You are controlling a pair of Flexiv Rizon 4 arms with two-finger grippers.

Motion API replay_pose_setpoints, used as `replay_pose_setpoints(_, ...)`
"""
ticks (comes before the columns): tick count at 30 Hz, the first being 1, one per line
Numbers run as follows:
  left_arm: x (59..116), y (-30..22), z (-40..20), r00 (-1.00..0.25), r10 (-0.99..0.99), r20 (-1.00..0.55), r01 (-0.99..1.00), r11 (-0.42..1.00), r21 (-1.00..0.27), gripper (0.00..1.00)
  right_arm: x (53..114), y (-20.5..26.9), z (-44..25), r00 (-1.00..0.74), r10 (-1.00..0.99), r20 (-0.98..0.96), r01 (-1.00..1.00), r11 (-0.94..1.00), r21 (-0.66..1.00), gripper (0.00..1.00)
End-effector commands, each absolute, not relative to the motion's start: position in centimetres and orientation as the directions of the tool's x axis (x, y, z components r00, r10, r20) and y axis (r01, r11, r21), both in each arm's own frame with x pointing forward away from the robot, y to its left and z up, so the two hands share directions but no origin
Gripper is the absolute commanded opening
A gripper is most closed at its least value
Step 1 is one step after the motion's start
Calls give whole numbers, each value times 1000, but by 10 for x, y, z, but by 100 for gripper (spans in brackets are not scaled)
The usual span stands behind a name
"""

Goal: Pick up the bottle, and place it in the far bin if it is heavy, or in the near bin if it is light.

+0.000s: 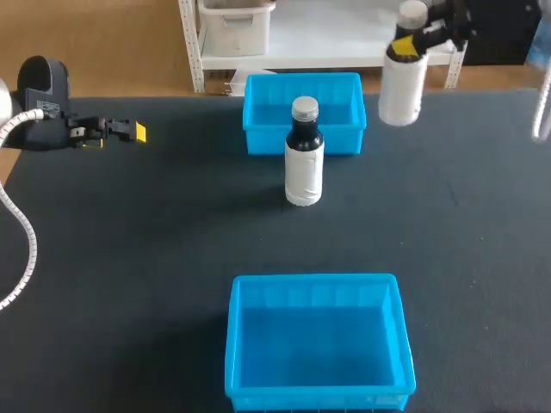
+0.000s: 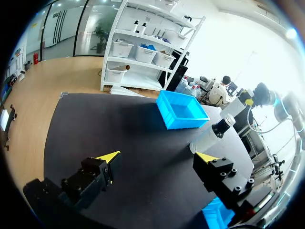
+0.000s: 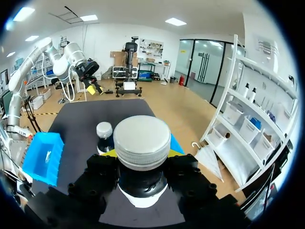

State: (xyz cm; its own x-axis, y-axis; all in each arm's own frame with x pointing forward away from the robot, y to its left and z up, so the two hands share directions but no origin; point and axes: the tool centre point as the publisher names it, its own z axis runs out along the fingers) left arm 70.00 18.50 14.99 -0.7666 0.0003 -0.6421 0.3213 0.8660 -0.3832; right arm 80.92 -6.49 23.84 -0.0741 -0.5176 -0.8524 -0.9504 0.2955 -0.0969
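Note:
Two bottles show, each dark with a white label and a silver cap. One bottle (image 1: 304, 155) (image 2: 209, 136) (image 3: 104, 136) stands upright on the black table just in front of the far blue bin (image 1: 303, 138) (image 2: 176, 121). The other bottle (image 1: 403, 82) (image 3: 142, 140) hangs in the air to the right of the far bin, with my right gripper (image 1: 411, 36) (image 3: 143, 160) shut around its neck. The near blue bin (image 1: 258, 340) (image 3: 40, 160) is empty. My left gripper (image 1: 136, 132) (image 2: 157, 157) stands open at the table's left edge, holding nothing.
Apart from the upright bottle, the black table (image 1: 155, 241) stretches bare between the two bins and to both sides. A white cable (image 1: 26, 232) from my left arm lies over the table's left edge.

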Motion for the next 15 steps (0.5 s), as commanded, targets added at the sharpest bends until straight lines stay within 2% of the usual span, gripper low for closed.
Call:
replay_pose_setpoints(1, 700, 185, 150, -767, 0, -642, 321, 866, -383, 100, 849, -43, 240, -62, -503, -862, -967, 245, -73, 0)
replay_pose_setpoints(15, 700, 185, 150, -767, 0, -642, 321, 866, -383, 100, 890, 26, 223, -46, -477, -878, -987, 160, -35, 0)
